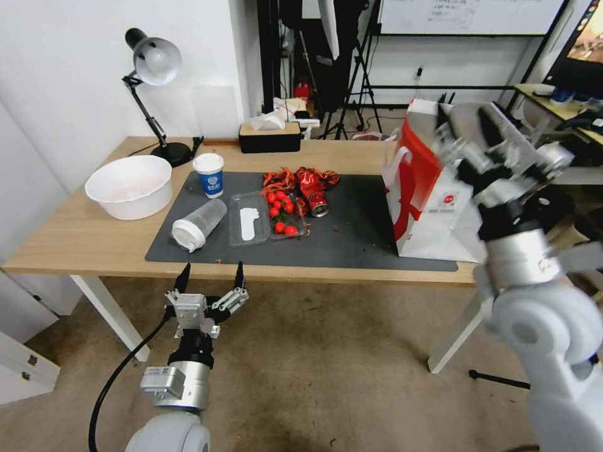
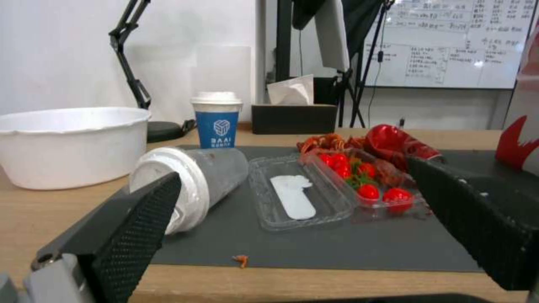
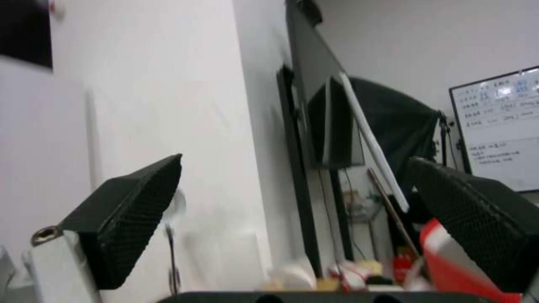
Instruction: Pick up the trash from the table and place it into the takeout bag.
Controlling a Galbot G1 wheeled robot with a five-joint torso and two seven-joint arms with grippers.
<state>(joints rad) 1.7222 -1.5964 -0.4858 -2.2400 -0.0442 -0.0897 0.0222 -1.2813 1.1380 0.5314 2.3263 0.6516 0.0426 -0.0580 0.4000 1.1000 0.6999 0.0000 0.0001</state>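
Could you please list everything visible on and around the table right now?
Bowl: one, white, table's left end.
Paper cup: one, white and blue, upright, mat's back left.
Lidded cup: one, clear, on its side, mat's left.
Clamshell tray: one, clear, open, holding red tomatoes.
Crushed can: one, red, mid-mat.
Takeout bag: one, white and red, upright, mat's right.
Tissue box: one, black, back edge.
Lamp: one, black.
Left gripper: open, before the table's front edge.
Right gripper: open, raised above the bag.

Everything is evenly and brightly lit, with only soft shadows cast under the table point(image 1: 81, 242). The right gripper point(image 1: 502, 135) is smeared by motion blur in the head view, and the right wrist view is blurred throughout. Edges are bent slightly by wide-angle distortion.
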